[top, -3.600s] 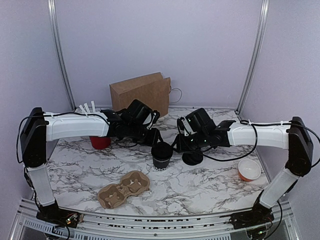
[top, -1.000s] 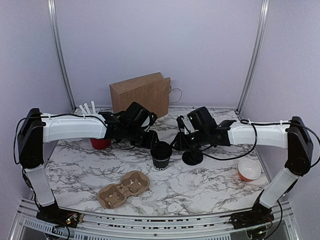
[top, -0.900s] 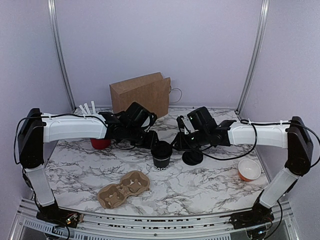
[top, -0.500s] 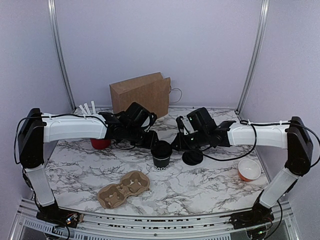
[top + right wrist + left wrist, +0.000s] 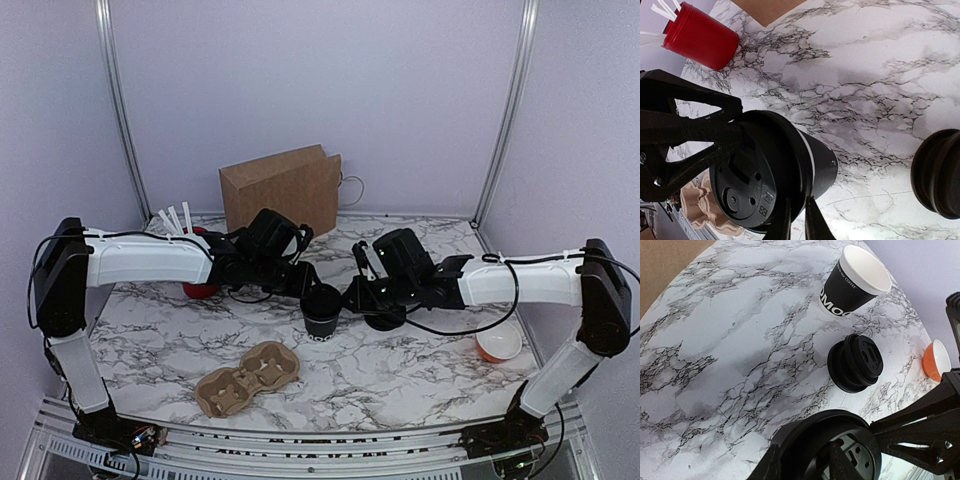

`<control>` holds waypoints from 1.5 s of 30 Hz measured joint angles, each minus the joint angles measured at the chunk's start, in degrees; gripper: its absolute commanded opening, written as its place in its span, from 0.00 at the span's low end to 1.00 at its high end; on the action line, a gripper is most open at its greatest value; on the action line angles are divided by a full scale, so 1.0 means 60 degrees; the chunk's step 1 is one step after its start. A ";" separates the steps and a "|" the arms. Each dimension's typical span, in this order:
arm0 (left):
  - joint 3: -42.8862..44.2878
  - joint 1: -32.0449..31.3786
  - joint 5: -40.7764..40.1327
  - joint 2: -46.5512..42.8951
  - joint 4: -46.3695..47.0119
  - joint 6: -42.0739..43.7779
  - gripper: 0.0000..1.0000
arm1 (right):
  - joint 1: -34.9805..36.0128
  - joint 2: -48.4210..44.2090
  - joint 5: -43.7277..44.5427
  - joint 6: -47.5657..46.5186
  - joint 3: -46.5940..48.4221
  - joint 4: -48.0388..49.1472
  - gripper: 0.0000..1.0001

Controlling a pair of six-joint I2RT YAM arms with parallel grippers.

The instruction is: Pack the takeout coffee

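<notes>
Takeout coffee [image 5: 322,310] stands upright at the centre of the top view on the marble tabletop [image 5: 420,375], caught between both arms.

From the left, the left pincer [image 5: 306,287] clamps the cup at its lidded top. From the right, the right pincer [image 5: 798,220] has its fingers almost pressed together, pinching the rim of the black lid [image 5: 742,187]. Just right of the cup lies a stack of black lids [image 5: 385,318], and an orange bowl [image 5: 497,341] sits at far right. A cardboard cup carrier [image 5: 247,378] lies at lower left. A red cup [image 5: 200,287] of white sticks stands at left, and a brown paper bag [image 5: 282,190] is at the back. In the left wrist view, an open black cup [image 5: 852,285] with a white inside stands beyond the lid stack.
</notes>
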 measured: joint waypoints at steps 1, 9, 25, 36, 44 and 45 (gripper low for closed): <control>-0.0040 0.0000 -0.0025 -0.0004 0.0084 -0.0004 0.32 | 0.0025 0.0000 0.0004 0.0055 -0.0011 0.0029 0.10; -0.0131 0.0007 -0.0066 -0.0015 0.0291 0.0004 0.32 | 0.0095 -0.0066 0.0036 0.0532 -0.0306 0.0463 0.09; -0.0076 0.0007 -0.0025 -0.0018 0.0284 0.0259 0.32 | 0.0514 -0.0186 0.1027 0.1322 -0.0262 0.0270 0.13; 0.0153 -0.0022 0.0127 -0.0018 -0.0044 0.0488 0.34 | 0.0667 -0.0197 0.1195 0.1395 0.0069 -0.0321 0.15; 0.0368 -0.0084 0.0229 -0.0015 -0.0441 0.0572 0.36 | 0.0707 -0.0288 0.1290 0.1395 0.0255 -0.0470 0.15; 0.0404 -0.0084 0.0226 -0.0015 -0.0499 0.0586 0.36 | 0.0710 -0.0299 0.1300 0.1392 0.0270 -0.0484 0.15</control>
